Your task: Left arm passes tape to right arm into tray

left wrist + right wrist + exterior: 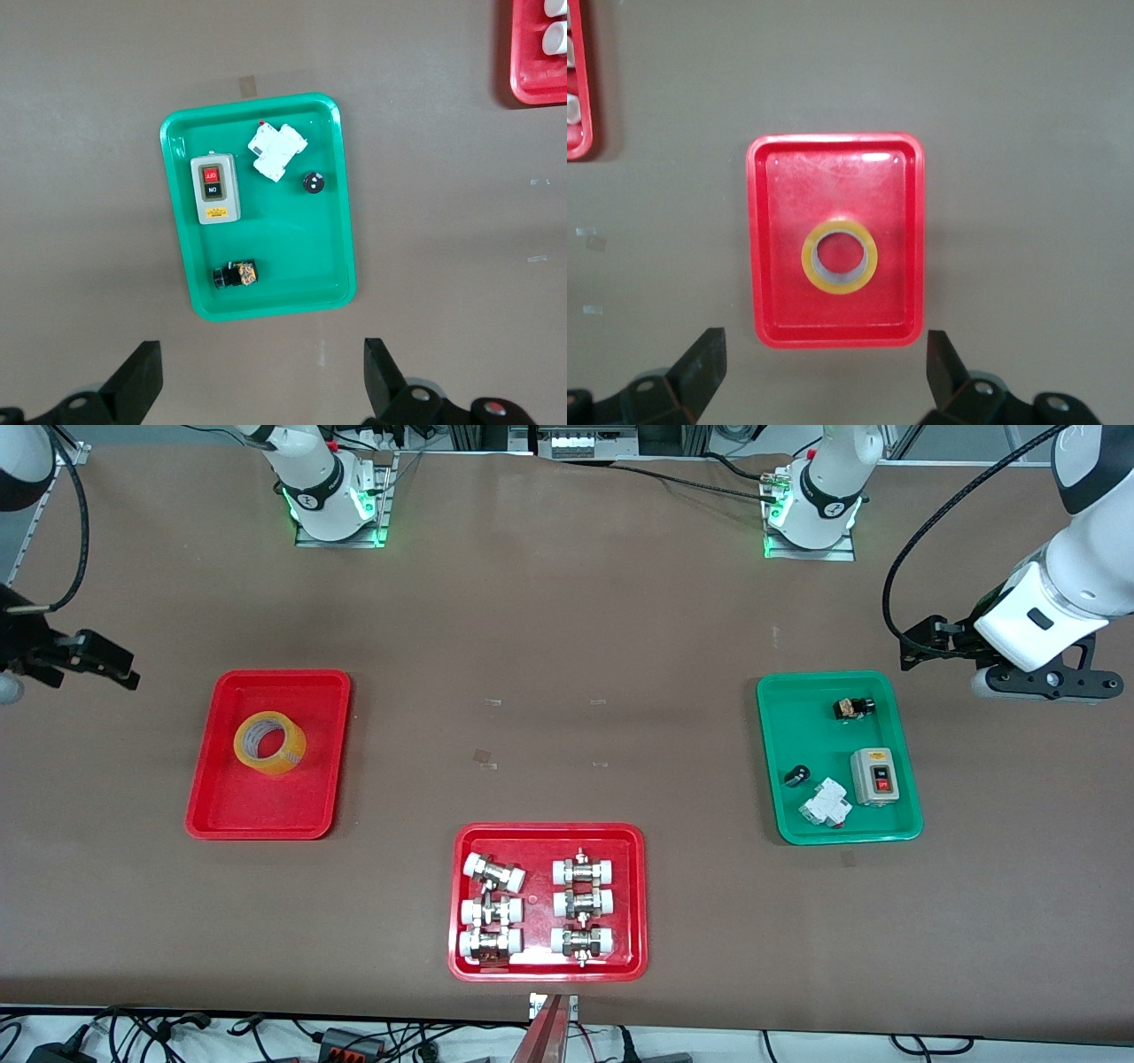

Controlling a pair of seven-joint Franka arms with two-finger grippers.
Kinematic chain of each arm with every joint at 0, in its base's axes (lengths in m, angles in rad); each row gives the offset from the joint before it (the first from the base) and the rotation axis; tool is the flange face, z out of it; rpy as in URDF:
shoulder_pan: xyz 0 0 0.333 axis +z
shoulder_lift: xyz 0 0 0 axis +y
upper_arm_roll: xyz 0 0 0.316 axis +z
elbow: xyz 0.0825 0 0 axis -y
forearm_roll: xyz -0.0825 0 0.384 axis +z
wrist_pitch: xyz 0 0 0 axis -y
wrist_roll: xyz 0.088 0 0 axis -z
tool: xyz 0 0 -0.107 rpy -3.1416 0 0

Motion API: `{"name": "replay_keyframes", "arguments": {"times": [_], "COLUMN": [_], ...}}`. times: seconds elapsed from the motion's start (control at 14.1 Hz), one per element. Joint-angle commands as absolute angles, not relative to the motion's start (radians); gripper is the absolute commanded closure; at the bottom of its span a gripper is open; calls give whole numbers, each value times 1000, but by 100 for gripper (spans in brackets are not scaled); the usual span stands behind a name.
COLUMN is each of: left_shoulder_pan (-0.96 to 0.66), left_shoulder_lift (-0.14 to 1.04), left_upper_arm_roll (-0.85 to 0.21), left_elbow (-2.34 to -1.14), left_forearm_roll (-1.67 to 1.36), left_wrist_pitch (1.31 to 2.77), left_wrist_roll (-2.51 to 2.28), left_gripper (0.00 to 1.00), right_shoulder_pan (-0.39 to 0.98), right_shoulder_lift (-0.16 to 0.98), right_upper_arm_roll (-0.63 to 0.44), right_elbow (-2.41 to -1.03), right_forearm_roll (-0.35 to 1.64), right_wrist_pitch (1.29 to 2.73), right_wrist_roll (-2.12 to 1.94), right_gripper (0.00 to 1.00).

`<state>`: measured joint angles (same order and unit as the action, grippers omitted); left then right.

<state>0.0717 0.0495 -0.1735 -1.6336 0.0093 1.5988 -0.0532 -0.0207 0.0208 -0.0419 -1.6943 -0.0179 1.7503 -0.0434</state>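
The yellow tape lies flat in the plain red tray toward the right arm's end of the table. It also shows in the right wrist view, inside that tray. My right gripper is open and empty, raised over bare table beside the red tray, with nothing between its fingers in the right wrist view. My left gripper is open and empty, raised over the table beside the green tray, as the left wrist view shows.
A green tray with a switch box, a white breaker and small black parts sits toward the left arm's end; it also shows in the left wrist view. A red tray of white-capped metal fittings sits nearest the front camera.
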Motion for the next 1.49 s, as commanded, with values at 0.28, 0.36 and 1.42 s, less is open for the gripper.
{"name": "replay_keyframes", "arguments": {"times": [0.28, 0.36, 1.42], "left_shoulder_pan": [78, 78, 81], "left_shoulder_lift": [38, 38, 40], "left_upper_arm_roll": [-176, -176, -175], "left_elbow": [-1631, -1631, -1631], "left_forearm_roll": [-9, -9, -9], "left_wrist_pitch": [1586, 1586, 1586], "left_wrist_roll": [-32, -32, -32], "left_gripper": [0, 0, 0], "right_shoulder_pan": [-17, -17, -72], "right_shoulder_lift": [-23, -23, -43], "right_upper_arm_roll": [-37, -37, 14], "right_elbow": [-1747, -1746, -1732], "right_forearm_roll": [-25, -25, 6], "right_wrist_pitch": [1769, 1769, 1723], "right_wrist_roll": [-26, -26, -37], "right_gripper": [0, 0, 0]}}
